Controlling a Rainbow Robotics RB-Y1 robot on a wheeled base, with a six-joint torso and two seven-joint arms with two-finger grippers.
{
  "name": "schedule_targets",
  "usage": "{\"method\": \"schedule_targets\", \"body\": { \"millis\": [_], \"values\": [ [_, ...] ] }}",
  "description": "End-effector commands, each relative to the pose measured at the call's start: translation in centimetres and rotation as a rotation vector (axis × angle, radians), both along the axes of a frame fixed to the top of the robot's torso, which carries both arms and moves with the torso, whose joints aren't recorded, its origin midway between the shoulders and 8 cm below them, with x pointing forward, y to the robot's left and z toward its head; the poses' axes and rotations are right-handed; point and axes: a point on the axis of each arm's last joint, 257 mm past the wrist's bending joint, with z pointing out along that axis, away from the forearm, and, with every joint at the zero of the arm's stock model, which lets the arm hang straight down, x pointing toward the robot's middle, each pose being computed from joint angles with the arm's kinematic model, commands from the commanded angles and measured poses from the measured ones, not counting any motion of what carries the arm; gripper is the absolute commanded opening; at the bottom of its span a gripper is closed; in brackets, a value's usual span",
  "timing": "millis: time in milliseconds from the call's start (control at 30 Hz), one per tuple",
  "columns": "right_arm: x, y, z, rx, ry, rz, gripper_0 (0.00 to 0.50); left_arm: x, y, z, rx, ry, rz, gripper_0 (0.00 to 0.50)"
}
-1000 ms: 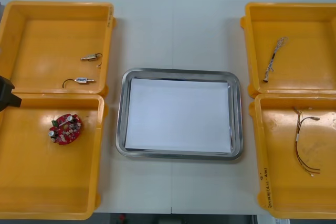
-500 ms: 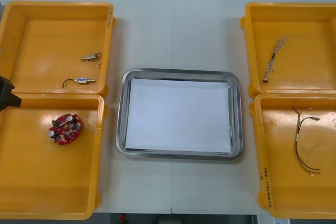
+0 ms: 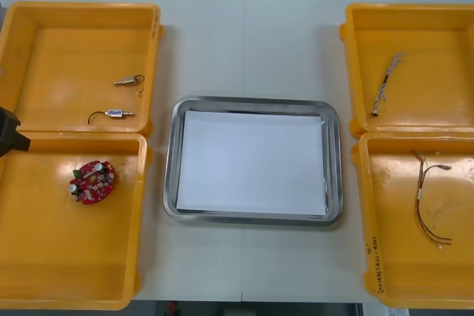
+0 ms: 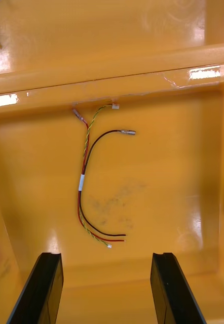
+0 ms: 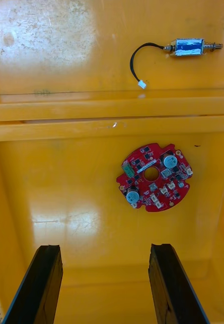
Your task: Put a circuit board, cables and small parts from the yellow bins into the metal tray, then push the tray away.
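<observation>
Left wrist view: the left pincer (image 5: pixel 106 250) hangs open over the near left yellow bin (image 5: pixel 66 202), with the round red circuit board (image 5: pixel 153 177) flat just beyond its fingers. The metal tray (image 3: pixel 255 100) holds no parts, so I judge the opening pick is in hand: descend and straddle the board. The right pincer (image 4: pixel 107 255), also open, hovers over the red and yellow cable (image 4: pixel 81 182). A small metal part (image 5: pixel 189 46) lies in the next bin, out of the way.
</observation>
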Motion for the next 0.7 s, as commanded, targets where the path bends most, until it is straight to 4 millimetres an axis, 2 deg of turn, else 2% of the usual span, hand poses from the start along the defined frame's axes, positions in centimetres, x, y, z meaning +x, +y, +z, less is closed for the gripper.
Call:
{"method": "schedule_targets", "body": {
  "millis": [33,700],
  "values": [
    [-0.38,-0.57,0.38,-0.019,-0.003,-0.012,0.500,-0.50,1.42,1.34,0.060,-0.018,-0.017,0.500],
    [-0.38,-0.57,0.38,-0.019,-0.003,-0.012,0.500,-0.50,1.42,1.34,0.060,-0.018,-0.017,0.500]
  ]
}}
